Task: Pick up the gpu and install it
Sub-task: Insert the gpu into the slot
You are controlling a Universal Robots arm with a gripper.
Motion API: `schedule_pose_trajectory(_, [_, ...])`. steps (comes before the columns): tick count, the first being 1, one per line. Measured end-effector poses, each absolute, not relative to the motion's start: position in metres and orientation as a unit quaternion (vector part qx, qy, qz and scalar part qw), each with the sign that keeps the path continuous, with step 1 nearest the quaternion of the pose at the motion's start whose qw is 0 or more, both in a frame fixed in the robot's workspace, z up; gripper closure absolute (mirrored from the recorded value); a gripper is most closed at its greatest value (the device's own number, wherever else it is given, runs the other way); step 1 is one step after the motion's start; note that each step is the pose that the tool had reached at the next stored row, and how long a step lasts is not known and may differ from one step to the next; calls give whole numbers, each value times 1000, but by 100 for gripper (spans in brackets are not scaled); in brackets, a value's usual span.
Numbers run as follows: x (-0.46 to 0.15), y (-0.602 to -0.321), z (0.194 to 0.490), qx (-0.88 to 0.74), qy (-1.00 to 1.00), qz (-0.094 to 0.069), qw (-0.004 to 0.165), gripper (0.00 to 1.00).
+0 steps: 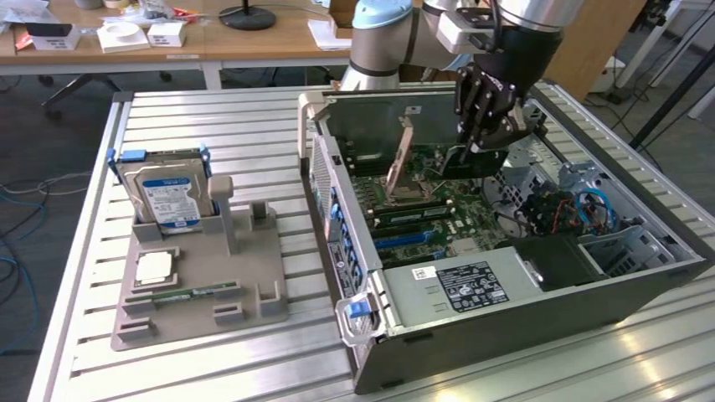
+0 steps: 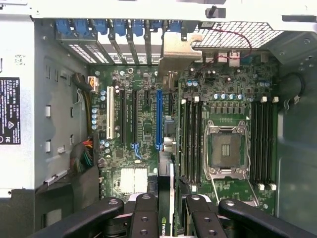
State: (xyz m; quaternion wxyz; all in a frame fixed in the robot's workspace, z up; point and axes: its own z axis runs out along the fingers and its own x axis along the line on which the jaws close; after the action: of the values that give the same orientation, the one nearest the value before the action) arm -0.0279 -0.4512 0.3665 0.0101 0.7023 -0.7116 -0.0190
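In the exterior view, the arm reaches down into the open computer case [image 1: 537, 335], which lies on its side on the slatted worktop [image 1: 234, 117]. The claw [image 1: 483, 141] hangs over the motherboard [image 1: 447, 209], and a dark slab under its fingers looks like the gpu [image 1: 470, 162]. To the exterior view's left, a grey parts holder [image 1: 201, 310] carries a silver hard drive [image 1: 167, 199], a processor chip [image 1: 154, 268] and a green memory stick [image 1: 184, 295]. No card is on it, which fits the pick-up being done.

In the wrist view, the claw [image 2: 168, 218] is closed on the gpu [image 2: 164, 227]. The card is seen edge-on between the two inner fingers [image 2: 144, 218], with a green logo on it. It runs out over the expansion slots, just beside the long blue slot [image 2: 158, 119]. The processor socket [image 2: 225, 148] stands open and empty.

The card appears to be held above the board and roughly lined up, but I cannot tell whether its edge touches a slot. By my reading, seating it is not yet done.
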Motion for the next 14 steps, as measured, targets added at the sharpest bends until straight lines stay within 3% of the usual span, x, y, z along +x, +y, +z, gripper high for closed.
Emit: schedule_pose_trajectory(14, [-30, -451, 363, 706, -708, -15, 6, 74])
